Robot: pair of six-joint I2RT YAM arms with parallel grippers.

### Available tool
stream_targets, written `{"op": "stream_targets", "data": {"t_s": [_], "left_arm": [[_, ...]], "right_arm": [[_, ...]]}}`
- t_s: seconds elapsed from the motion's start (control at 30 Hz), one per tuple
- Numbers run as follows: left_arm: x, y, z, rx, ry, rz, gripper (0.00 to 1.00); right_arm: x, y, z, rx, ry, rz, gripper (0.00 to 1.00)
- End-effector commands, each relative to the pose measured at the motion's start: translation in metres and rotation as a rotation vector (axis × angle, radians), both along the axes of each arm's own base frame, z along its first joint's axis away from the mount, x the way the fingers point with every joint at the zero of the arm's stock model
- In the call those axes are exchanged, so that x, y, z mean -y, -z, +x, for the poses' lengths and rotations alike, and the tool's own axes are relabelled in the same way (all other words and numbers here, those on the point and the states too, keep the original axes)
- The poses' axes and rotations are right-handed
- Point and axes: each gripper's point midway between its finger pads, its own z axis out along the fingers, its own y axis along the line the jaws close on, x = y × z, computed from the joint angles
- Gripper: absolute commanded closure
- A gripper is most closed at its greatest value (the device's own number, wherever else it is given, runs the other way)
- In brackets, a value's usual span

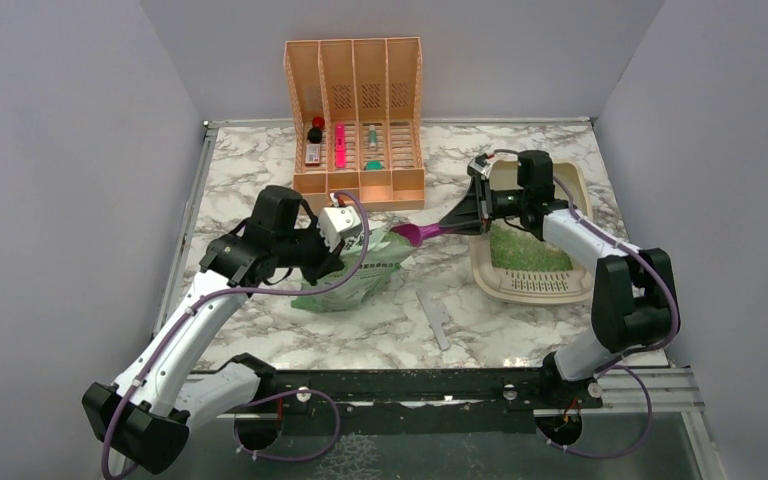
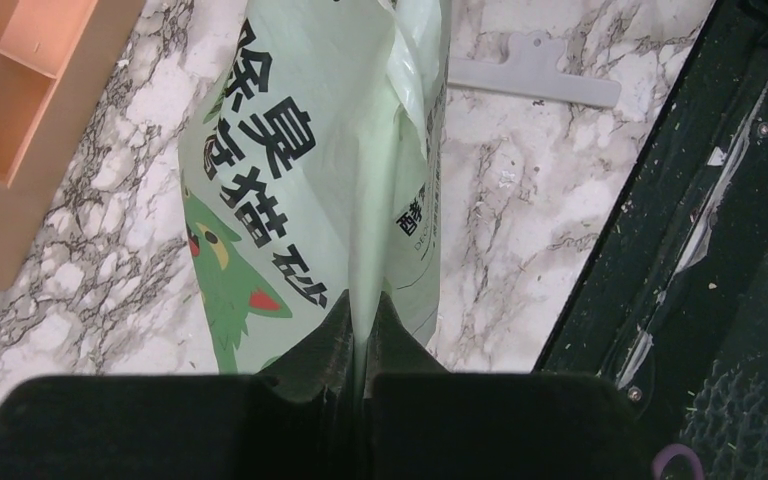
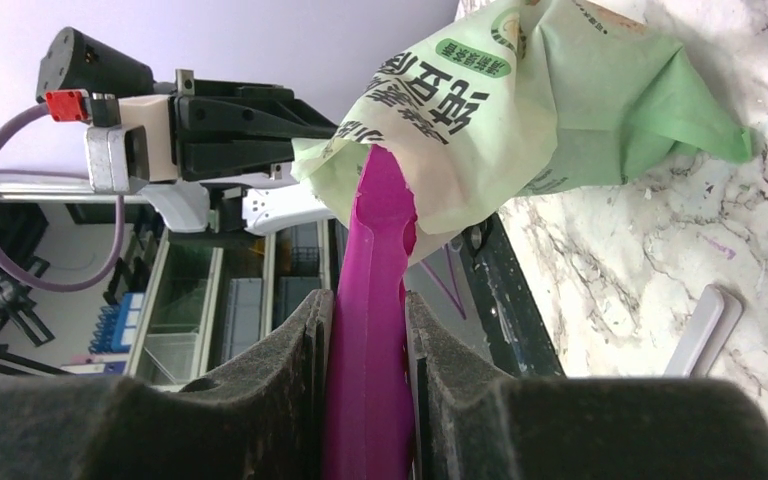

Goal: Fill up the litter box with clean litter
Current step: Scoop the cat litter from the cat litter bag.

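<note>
Room: lavender walls [image 1: 60,150] on three sides.
Surface: white marble-patterned table [image 1: 380,325].
Left gripper [image 2: 360,325]: clamped on the litter bag [image 2: 300,180].
Back: peach file organizer [image 1: 355,110].
Right gripper [image 3: 368,310]: clenched on a purple scoop [image 3: 380,230] at the bag's mouth.
Litter box [image 1: 480,268]: on the table's right side, with clean litter [image 1: 525,250] inside.

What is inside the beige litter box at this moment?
A layer of green litter lies in the litter box, toward its slotted end. The right arm crosses over much of the far part, so what lies there cannot be seen.
</note>
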Motion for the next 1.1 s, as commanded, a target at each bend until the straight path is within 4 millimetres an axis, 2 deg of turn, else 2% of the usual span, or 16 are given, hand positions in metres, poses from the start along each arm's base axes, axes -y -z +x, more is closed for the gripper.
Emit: {"op": "stream_targets", "data": {"t_s": [0.0, 0.27, 0.4, 0.57, 0.63, 0.73, 0.8, 0.97, 1.07], "left_arm": [[0.01, -0.017, -0.006, 0.046, 0.053, -0.074, 1.0], [0.008, -0.016, -0.005, 0.052, 0.045, -0.067, 1.0], [0.009, -0.017, -0.002, 0.052, 0.04, -0.062, 1.0], [0.012, -0.016, 0.001, 0.043, 0.048, -0.064, 1.0], [0.014, -0.016, 0.006, 0.05, 0.051, -0.065, 1.0], [0.026, -0.03, 0.02, 0.108, 0.076, -0.093, 1.0], [0.036, -0.04, 0.03, 0.161, 0.107, -0.109, 1.0], [0.073, -0.06, 0.046, 0.259, 0.176, -0.129, 1.0], [0.082, -0.063, 0.051, 0.291, 0.168, -0.129, 1.0]], "right_arm": [[0.004, -0.017, -0.017, -0.023, -0.037, 0.065, 0.99], [0.027, -0.019, -0.02, -0.064, 0.013, 0.074, 0.99], [0.026, -0.015, -0.021, -0.098, 0.04, 0.072, 0.99], [0.002, -0.013, -0.03, -0.131, -0.006, 0.072, 0.99], [0.011, -0.021, -0.03, -0.106, 0.008, 0.084, 0.99], [0.045, -0.025, -0.018, -0.099, 0.081, 0.089, 0.99], [0.06, -0.027, -0.014, -0.095, 0.104, 0.098, 0.99], [0.066, -0.028, -0.016, -0.094, 0.114, 0.103, 0.99], [0.067, -0.024, -0.018, -0.107, 0.12, 0.101, 0.99]]}}
